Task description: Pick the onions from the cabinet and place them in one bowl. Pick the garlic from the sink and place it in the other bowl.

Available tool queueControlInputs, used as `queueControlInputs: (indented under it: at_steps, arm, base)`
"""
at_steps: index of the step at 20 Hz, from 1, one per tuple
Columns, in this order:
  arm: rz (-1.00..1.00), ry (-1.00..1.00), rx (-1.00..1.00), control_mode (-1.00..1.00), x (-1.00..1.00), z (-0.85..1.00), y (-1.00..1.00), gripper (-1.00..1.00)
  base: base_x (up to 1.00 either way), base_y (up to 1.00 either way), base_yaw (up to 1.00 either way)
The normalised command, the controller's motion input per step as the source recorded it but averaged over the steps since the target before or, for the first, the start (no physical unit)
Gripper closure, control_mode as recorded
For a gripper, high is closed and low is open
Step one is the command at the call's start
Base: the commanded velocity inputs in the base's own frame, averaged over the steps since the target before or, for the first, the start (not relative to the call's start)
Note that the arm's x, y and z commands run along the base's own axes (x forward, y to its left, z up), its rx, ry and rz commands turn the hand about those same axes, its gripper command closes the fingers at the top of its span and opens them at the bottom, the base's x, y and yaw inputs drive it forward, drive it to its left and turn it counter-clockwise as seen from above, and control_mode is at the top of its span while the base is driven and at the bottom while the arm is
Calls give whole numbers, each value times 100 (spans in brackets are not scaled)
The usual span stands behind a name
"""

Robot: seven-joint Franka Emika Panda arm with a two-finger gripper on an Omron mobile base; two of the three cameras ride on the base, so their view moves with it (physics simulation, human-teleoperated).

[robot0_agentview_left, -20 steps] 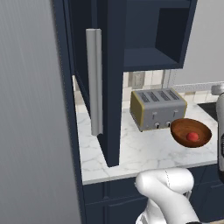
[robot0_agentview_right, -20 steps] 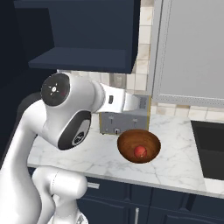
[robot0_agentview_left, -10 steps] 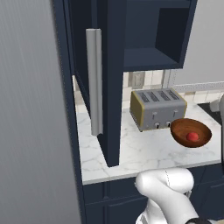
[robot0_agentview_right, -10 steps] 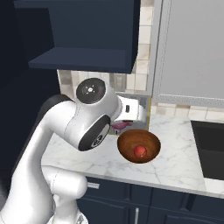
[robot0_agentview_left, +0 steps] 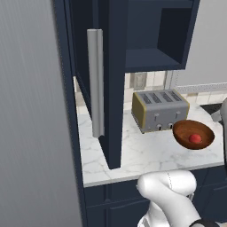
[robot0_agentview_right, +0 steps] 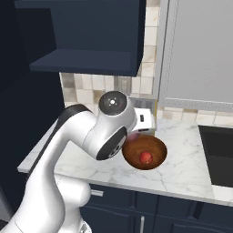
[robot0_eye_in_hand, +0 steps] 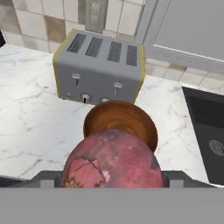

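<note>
The gripper [robot0_eye_in_hand: 112,186] held the duller onion [robot0_eye_in_hand: 113,159], jaws spread wide around it; in the hand view the pinkish-purple ball sat right at the camera, between the fingertips, so the grip is a judgement from how it hung there. Just beyond and below it lay the wooden bowl [robot0_eye_in_hand: 120,122], with the toaster [robot0_eye_in_hand: 98,65] behind that and a corner of the sink [robot0_eye_in_hand: 205,131] off to one side.

Over the last second the arm had swung across the right base view from the cabinet side toward the counter, so the wrist now stood just beside the bowl [robot0_agentview_right: 144,152]. The base had not driven; the bowl, the toaster and the counter [robot0_agentview_left: 146,155] kept their places. That swing probably brought the second onion over the bowl, ready for release.

The red onion [robot0_agentview_left: 194,138] already rested inside the bowl [robot0_agentview_left: 193,134], near its middle. The cabinet [robot0_agentview_left: 111,84] stood with its door swung out, handle facing the camera, well apart from the bowl. The garlic and the other bowl could not be made out, so that half of the task looked undone.
</note>
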Motion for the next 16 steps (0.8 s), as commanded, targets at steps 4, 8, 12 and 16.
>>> queueControlInputs:
  at_steps: [4, 8, 12, 16]
  arm:
    - [22, 15, -11, -100, 18, -47, -7, 100]
    - [21, 4, -3, -100, 13, -43, -19, 100]
    - [18, 2, -6, -100, 19, -23, -10, 100]
    - [7, 2, -12, -100, 40, -2, 0, 100]
  base:
    - [0, 0, 0]
    - [0, 0, 0]
    - [0, 0, 0]
    - [0, 0, 0]
